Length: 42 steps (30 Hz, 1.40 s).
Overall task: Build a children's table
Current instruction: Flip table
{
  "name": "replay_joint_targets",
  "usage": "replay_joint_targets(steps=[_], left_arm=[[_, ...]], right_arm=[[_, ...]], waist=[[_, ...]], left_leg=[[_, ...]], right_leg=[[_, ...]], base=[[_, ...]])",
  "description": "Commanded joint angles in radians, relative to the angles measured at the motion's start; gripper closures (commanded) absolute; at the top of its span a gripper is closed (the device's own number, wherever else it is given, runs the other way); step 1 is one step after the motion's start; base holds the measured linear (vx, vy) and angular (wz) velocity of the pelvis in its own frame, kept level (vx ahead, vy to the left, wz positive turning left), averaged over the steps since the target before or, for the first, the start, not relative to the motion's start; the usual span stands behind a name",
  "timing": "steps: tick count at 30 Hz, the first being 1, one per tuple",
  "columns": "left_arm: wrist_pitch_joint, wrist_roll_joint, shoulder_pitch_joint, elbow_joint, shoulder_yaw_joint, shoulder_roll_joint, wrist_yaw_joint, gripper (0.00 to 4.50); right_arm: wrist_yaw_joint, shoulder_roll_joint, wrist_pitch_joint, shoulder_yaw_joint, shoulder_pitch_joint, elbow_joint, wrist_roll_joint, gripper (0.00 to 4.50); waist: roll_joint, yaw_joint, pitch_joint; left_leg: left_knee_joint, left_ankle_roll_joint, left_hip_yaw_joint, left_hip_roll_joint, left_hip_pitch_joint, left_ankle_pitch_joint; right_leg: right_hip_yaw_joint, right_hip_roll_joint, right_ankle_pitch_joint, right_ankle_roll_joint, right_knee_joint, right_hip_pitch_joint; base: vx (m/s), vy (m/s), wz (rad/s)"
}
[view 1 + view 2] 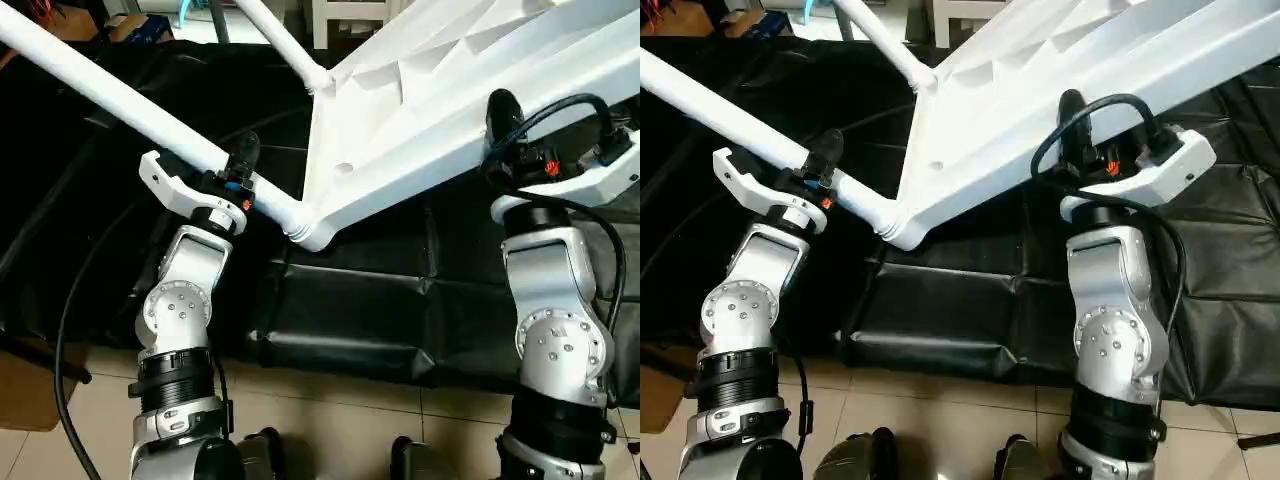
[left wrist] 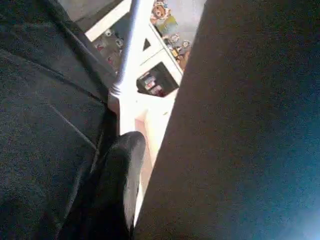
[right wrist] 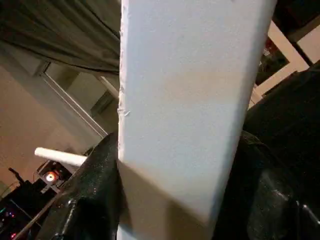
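Tabletop (image 1: 470,90) tilted above black floor mats (image 1: 350,310), both grippers gripping.
Left gripper (image 1: 237,168) has its fingers pinching a white leg (image 1: 120,95) near the corner socket (image 1: 305,225); right gripper (image 3: 175,200) has its fingers clamping the tabletop's edge.

Head views bright, sharp; wrist views dim, blurred.
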Motion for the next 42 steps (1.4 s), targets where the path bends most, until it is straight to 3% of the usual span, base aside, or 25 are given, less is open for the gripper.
replay_joint_targets(steps=[1,4,8,11,15,20,26,32,42], left_arm=[[0.037,-0.044,0.013,0.016,-0.010,-0.025,0.002,2.32],[0.047,-0.050,0.019,0.013,-0.013,-0.021,-0.010,1.62],[0.063,-0.039,0.031,-0.008,-0.035,-0.004,-0.029,1.38],[0.072,-0.019,0.044,-0.022,-0.056,0.010,-0.040,1.10],[0.073,-0.005,0.057,-0.031,-0.062,0.020,-0.040,1.09],[0.097,-0.004,0.095,-0.064,-0.077,0.066,-0.069,1.09],[0.173,-0.017,0.153,-0.120,-0.120,0.128,-0.129,1.09],[0.288,-0.041,0.250,-0.215,-0.217,0.212,-0.235,1.09],[0.358,-0.048,0.331,-0.342,-0.312,0.323,-0.374,1.09]], right_arm=[[0.011,-0.034,-0.007,-0.008,-0.022,0.014,-0.030,1.93],[0.022,-0.072,-0.018,-0.017,-0.059,0.036,-0.047,1.96],[0.033,-0.105,-0.034,-0.037,-0.104,0.069,-0.058,2.06],[0.044,-0.133,-0.061,-0.052,-0.155,0.117,-0.073,2.14],[0.059,-0.161,-0.092,-0.058,-0.202,0.168,-0.086,2.19],[0.087,-0.197,-0.130,-0.070,-0.279,0.240,-0.111,2.26],[0.096,-0.226,-0.169,-0.082,-0.330,0.286,-0.133,2.36],[0.106,-0.254,-0.228,-0.102,-0.382,0.341,-0.159,2.48],[0.084,-0.330,-0.338,-0.125,-0.445,0.423,-0.252,2.55]], waist=[[-0.020,-0.003,-0.102],[-0.023,-0.006,-0.099],[-0.025,-0.005,-0.102],[-0.027,-0.006,-0.103],[-0.023,-0.007,-0.109],[-0.026,-0.010,-0.107],[-0.018,-0.002,-0.109],[-0.015,0.003,-0.106],[-0.019,0.003,-0.104]], left_leg=[[-0.053,0.051,0.003,-0.015,0.037,-0.162],[-0.053,0.043,0.004,-0.016,0.037,-0.175],[-0.050,0.048,0.004,-0.017,0.036,-0.164],[-0.046,0.073,0.005,-0.018,0.033,-0.132],[-0.040,0.104,0.005,-0.018,0.033,-0.075],[-0.038,0.123,0.007,-0.016,0.034,-0.074],[-0.035,0.136,0.007,-0.011,0.040,-0.055],[-0.037,0.122,0.009,-0.010,0.043,-0.081],[-0.039,0.096,0.011,-0.012,0.042,-0.094]], right_leg=[[-0.008,0.024,-0.105,-0.133,-0.054,0.051],[-0.007,0.024,-0.126,-0.129,-0.055,0.049],[-0.007,0.023,-0.129,-0.140,-0.054,0.049],[-0.008,0.025,-0.084,-0.150,-0.050,0.052],[-0.009,0.026,0.010,-0.178,-0.040,0.056],[-0.010,0.026,-0.004,-0.207,-0.040,0.058],[-0.012,0.029,0.007,-0.232,-0.034,0.053],[-0.013,0.027,-0.020,-0.231,-0.035,0.050],[-0.013,0.026,-0.029,-0.212,-0.035,0.049]], base=[[0.000,0.000,0.00],[0.000,0.000,0.00],[0.000,0.000,0.00],[0.000,0.000,0.00],[0.000,0.000,0.00],[0.000,0.000,0.00],[0.000,0.000,0.00],[0.000,0.000,0.00],[0.000,0.000,0.00]])
